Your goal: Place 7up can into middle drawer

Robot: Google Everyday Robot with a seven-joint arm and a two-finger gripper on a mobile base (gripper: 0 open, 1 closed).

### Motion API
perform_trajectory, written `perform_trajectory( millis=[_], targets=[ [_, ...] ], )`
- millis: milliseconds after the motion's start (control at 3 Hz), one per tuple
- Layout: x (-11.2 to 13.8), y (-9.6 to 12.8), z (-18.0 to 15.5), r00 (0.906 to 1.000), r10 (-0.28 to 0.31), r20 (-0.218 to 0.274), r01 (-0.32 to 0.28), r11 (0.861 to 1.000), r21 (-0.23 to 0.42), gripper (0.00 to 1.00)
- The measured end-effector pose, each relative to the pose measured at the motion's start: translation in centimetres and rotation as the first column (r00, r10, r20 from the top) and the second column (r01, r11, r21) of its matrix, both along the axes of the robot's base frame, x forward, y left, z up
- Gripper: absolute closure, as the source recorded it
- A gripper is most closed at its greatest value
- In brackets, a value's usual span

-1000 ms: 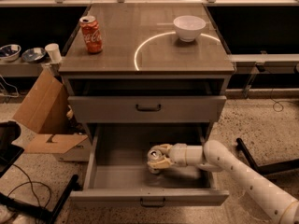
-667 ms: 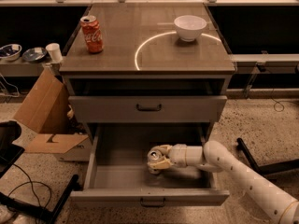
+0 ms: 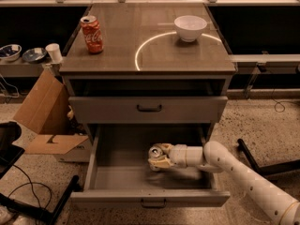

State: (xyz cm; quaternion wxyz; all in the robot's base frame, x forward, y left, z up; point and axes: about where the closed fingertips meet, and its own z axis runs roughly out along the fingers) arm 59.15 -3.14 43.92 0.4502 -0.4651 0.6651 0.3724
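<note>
The middle drawer (image 3: 150, 198) is pulled open at the bottom of the cabinet, its dark handle at the front. The 7up can (image 3: 155, 153), silvery with a silver top, stands upright inside the drawer near its middle. My gripper (image 3: 158, 160) reaches in from the right on the white arm and its cream fingers are opening around the can, low over the drawer floor. The can's lower part is hidden by the fingers.
A closed grey drawer front (image 3: 149, 108) sits above. On the cabinet top (image 3: 117, 55) stand a red cola can (image 3: 92, 34) and a white bowl (image 3: 190, 27). An open cardboard box (image 3: 44, 118) lies left of the cabinet. A shelf at the left holds bowls and a cup.
</note>
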Motion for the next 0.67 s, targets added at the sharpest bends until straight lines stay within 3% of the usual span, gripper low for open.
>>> perform_trajectory(
  millis=[333, 667],
  targets=[
    [0.0, 0.0, 0.0, 1.0, 0.0, 0.0, 0.0, 1.0, 0.0, 0.0],
    [-0.18, 0.3, 0.33, 0.9998, 0.017, -0.014, -0.017, 1.0, 0.005, 0.0]
  ],
)
